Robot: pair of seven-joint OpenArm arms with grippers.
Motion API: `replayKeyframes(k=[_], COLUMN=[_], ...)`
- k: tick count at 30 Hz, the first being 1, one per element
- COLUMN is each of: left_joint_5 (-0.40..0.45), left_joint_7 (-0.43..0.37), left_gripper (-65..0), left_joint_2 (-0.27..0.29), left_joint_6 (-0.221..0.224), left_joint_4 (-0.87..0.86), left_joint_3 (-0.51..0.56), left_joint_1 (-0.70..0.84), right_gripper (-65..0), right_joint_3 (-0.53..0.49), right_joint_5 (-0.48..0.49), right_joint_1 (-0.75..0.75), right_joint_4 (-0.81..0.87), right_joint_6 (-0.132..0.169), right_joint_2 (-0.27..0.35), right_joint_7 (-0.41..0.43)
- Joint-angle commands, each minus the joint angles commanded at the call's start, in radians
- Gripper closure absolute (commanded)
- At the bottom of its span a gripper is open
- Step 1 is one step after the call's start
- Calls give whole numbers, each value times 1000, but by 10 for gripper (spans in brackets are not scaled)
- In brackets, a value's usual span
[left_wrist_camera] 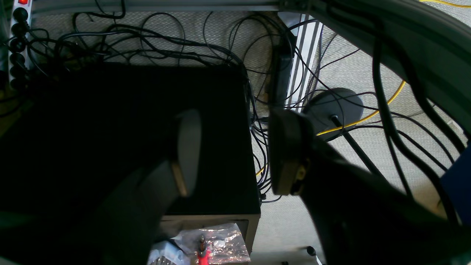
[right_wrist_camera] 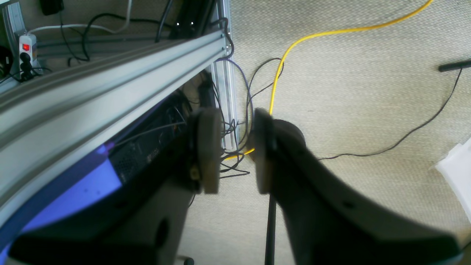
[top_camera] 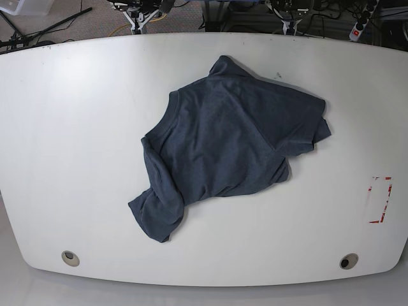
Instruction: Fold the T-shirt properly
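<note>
T-shirt crumpled on the white desk, both end effectors off over the floor

The T-shirt (top_camera: 229,146) lies unfolded near the middle of the desk (top_camera: 76,127), one bunched part trailing toward the near-left edge, no lettering showing. Neither arm reaches over the desk in the base view. The left end effector (left_wrist_camera: 235,152) hangs wide and empty above a dark box (left_wrist_camera: 147,121) and tangled cables (left_wrist_camera: 257,110); the right end effector (right_wrist_camera: 235,151) is narrowly parted, empty, over carpet (right_wrist_camera: 368,92) and a yellow cable (right_wrist_camera: 294,44).
</note>
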Motion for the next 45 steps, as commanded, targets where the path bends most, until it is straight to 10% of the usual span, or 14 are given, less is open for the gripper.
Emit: replayKeyframes(k=[25,45], left_joint_5=[-3,-3], left_joint_7=[-55,-72], left_gripper=[-272,-269], left_joint_2=[23,76], left_joint_6=[-3,-6], left_joint_4=[27,712], left_joint_3=[-12,-13], left_joint_1=[68,511], right_gripper=[-136,-136], right_joint_3=[0,-1], right_joint_5=[9,13], right_joint_1=[-54,-412], right_joint_4=[75,561], right_joint_6=[3,12], right_joint_2=[-21,-78], right_joint_7=[55,19])
